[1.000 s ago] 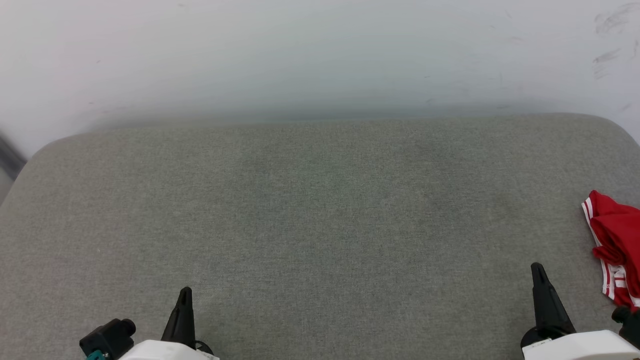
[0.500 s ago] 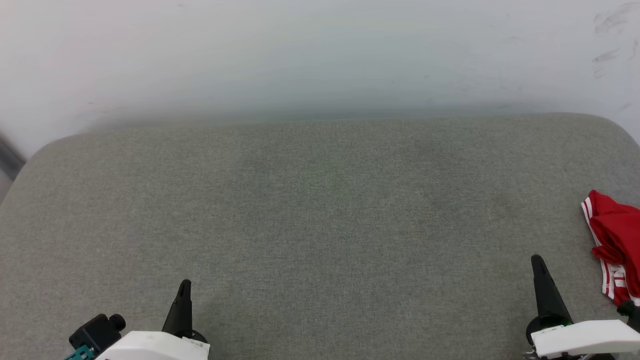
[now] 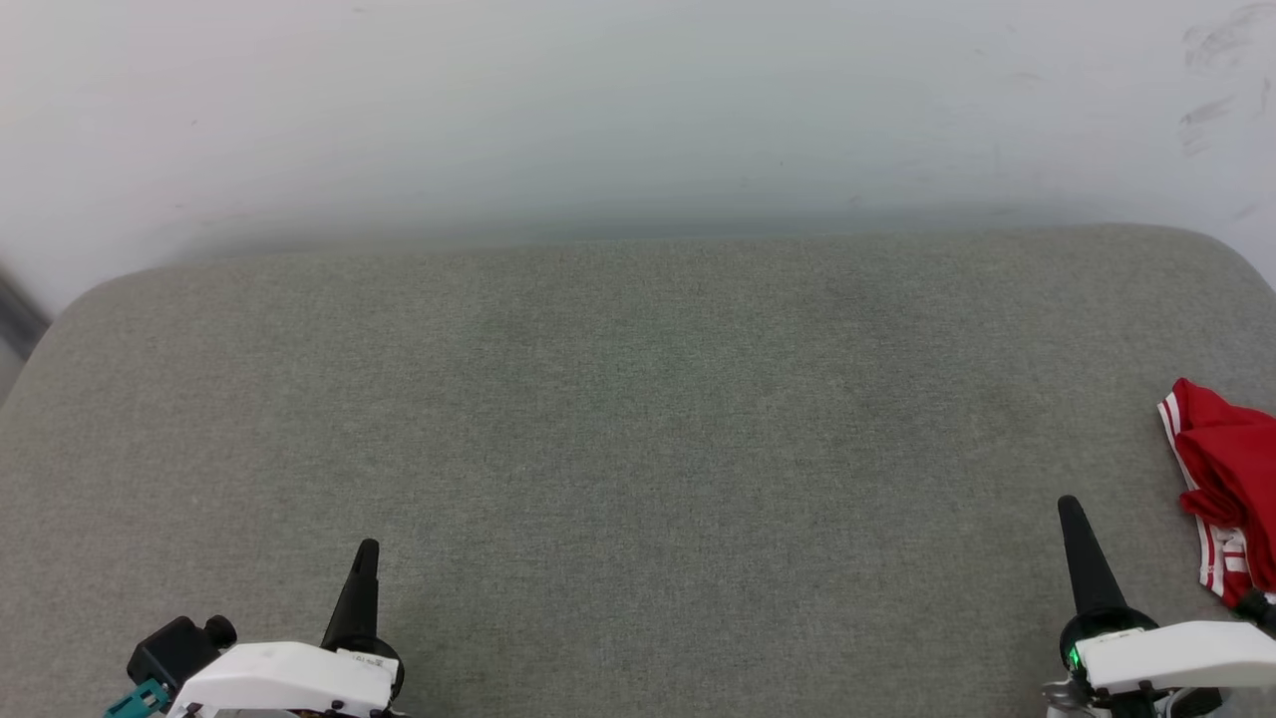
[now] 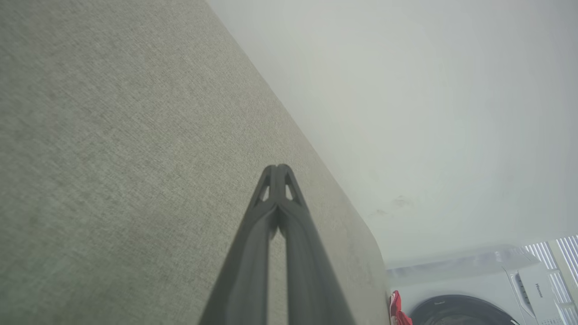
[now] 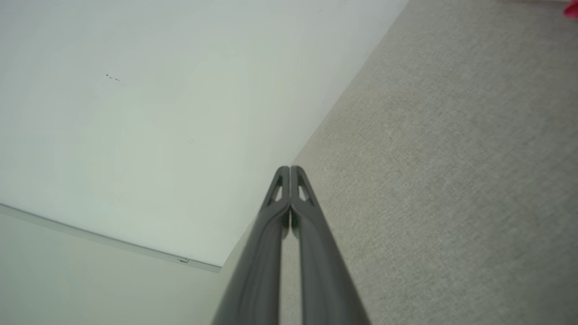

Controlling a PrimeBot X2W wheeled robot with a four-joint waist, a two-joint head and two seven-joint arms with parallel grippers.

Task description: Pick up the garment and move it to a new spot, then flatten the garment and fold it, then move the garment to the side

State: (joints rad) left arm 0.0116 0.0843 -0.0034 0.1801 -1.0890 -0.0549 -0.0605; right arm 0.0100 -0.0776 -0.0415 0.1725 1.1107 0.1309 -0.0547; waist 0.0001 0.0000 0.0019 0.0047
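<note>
Soft, even light; hazy background

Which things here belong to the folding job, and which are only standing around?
Job: garment, crumpled; grey padded surface; left hand, right hand, both shut and empty.
Only around: washing machine; white wall.

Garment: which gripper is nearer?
Right. The right gripper sits just left of the garment, apart from it; the left gripper is far across at the lower left.
</note>
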